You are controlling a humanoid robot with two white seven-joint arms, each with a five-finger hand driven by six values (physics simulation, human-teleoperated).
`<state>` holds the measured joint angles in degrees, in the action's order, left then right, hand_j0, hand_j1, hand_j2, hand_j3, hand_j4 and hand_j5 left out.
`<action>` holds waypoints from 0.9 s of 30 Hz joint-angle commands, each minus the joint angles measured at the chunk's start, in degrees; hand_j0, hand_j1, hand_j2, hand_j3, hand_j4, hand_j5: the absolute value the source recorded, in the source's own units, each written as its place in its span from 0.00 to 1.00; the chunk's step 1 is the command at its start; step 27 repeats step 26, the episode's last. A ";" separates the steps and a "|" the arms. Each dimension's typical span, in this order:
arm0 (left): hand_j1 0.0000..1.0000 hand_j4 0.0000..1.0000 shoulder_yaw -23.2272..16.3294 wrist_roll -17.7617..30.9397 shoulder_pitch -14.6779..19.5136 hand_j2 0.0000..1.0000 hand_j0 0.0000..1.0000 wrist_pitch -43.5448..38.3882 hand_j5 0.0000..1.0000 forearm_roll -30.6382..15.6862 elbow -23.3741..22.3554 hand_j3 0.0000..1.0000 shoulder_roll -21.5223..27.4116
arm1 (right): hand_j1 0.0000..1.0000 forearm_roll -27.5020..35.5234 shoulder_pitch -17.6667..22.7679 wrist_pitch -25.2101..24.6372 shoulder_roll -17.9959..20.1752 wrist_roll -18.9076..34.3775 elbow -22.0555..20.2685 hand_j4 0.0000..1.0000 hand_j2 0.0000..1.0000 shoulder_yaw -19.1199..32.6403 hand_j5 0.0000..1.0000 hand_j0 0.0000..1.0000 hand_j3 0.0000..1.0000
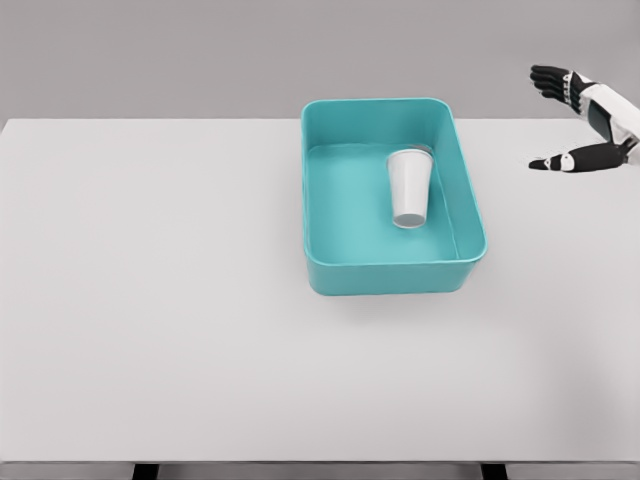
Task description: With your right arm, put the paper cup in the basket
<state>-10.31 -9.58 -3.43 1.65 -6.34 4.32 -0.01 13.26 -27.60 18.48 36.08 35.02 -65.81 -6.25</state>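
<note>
- basket [325, 190]: teal, rectangular, rounded corners, sits on white table [150, 300], a bit right of table centre, toward the far edge
- paper cup [410, 188]: white, inside the basket, right half of it, close to the basket's right wall
- cup appears to lie on its side or lean on the basket floor; wider end toward the basket's far wall, narrower end toward its near wall. Exact tilt hard to tell
- cup touches nothing but the basket; no hand on it
- right hand [583, 122]: well right of the basket, at the picture's right edge, level with the basket's far rim and above the table's far edge
- right hand state: fingers spread, thumb apart from the other fingers, holding nothing; wide gap between upper fingers and lower thumb
- hand has black fingers, white forearm segment leading off the right edge
- hand well apart from the basket and from the cup
- left arm: not visible
- table legs: two dark stubs show under the near edge of the table, below the basket side and further left
</note>
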 commanded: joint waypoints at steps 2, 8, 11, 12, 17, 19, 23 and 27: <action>1.00 1.00 0.02 0.00 0.00 1.00 1.00 0.02 1.00 0.01 -0.01 1.00 0.01 | 1.00 -0.87 1.23 6.21 -0.39 -0.02 9.47 1.00 1.00 1.33 1.00 1.00 1.00; 1.00 1.00 -0.07 0.00 0.00 1.00 1.00 0.02 1.00 0.01 -0.01 1.00 0.01 | 1.00 -3.15 9.85 9.99 -2.67 -0.02 10.88 1.00 1.00 3.70 1.00 1.00 1.00; 1.00 1.00 0.02 0.00 0.00 1.00 1.00 0.02 1.00 0.01 -0.01 1.00 0.01 | 1.00 -3.60 9.85 10.08 -3.56 -0.02 10.53 1.00 1.00 3.79 1.00 1.00 1.00; 1.00 1.00 0.02 0.00 0.00 1.00 1.00 0.02 1.00 0.01 -0.01 1.00 0.01 | 1.00 -3.51 9.85 10.08 -3.64 -0.02 10.44 1.00 1.00 3.79 1.00 1.00 1.00; 1.00 1.00 0.02 0.00 0.00 1.00 1.00 0.02 1.00 0.01 -0.01 1.00 0.01 | 1.00 -3.68 9.50 9.99 -4.44 -0.02 10.71 1.00 1.00 3.88 1.00 1.00 1.00; 1.00 1.00 0.02 0.00 0.00 1.00 1.00 0.02 1.00 0.10 -0.01 1.00 0.01 | 1.00 -3.86 9.50 9.99 -4.17 -0.02 10.53 1.00 1.00 3.79 1.00 1.00 1.00; 1.00 1.00 0.02 0.00 0.00 1.00 1.00 0.02 1.00 0.01 -0.01 1.00 0.01 | 1.00 -4.30 9.32 9.99 -4.44 -0.02 10.27 1.00 1.00 4.32 1.00 1.00 1.00; 1.00 1.00 0.11 0.00 0.00 1.00 1.00 0.02 1.00 -0.08 -0.01 1.00 0.01 | 1.00 -4.21 8.88 9.99 -4.26 -0.02 9.83 1.00 1.00 4.67 1.00 1.00 1.00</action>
